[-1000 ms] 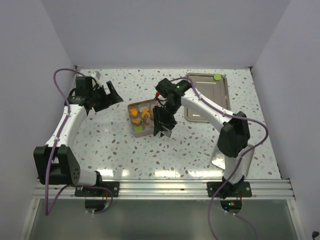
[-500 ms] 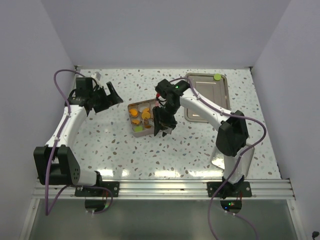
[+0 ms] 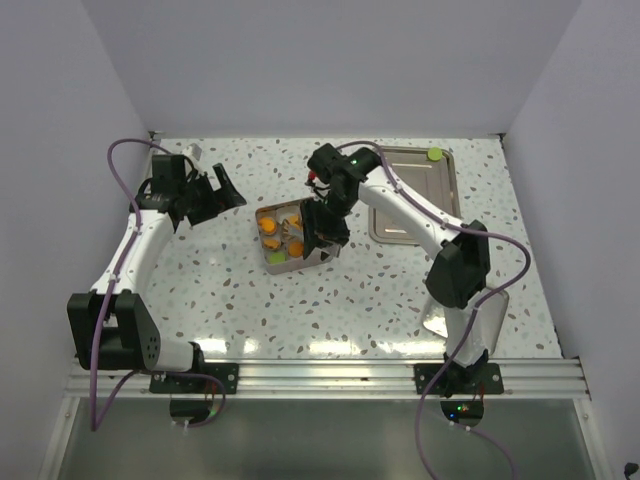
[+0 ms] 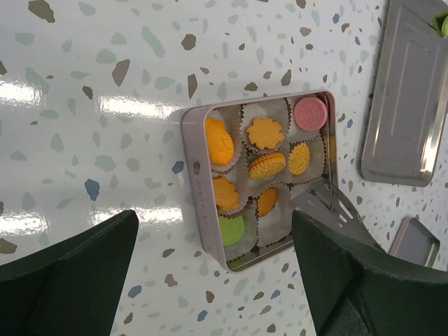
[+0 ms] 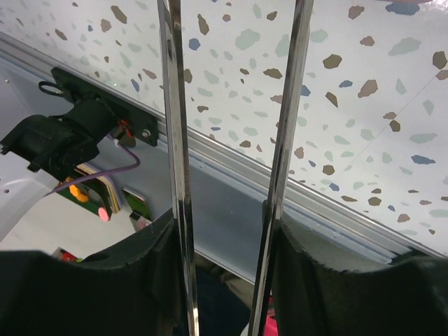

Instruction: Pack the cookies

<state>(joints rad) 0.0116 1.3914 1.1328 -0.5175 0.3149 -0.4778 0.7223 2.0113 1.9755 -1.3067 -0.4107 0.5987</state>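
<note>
An open pale tin (image 4: 196, 203) holds the cookies in white paper cups: several orange ones (image 4: 219, 140), a pink one (image 4: 310, 112) and a green one (image 4: 232, 229). From above, the tin (image 3: 270, 262) sits mid-table. My right gripper (image 3: 322, 225) hangs over the tin's right side, shut on metal tongs (image 5: 175, 140), whose two arms stand apart with nothing between them. The slotted tong tip (image 4: 329, 204) is by the tin's corner. My left gripper (image 3: 225, 190) hovers left of the tin, open and empty; its fingers (image 4: 84, 266) frame the tin.
A flat metal tray (image 3: 415, 195) lies right of the tin at the back, with a green cookie (image 3: 434, 154) at its far corner. A small grey metal piece (image 3: 437, 320) lies near the right arm's base. White walls close in on the table.
My right arm has drawn the tongs back from the tin's near right corner to over its right side, and the tong arms have spread a little. The left arm has not moved.
</note>
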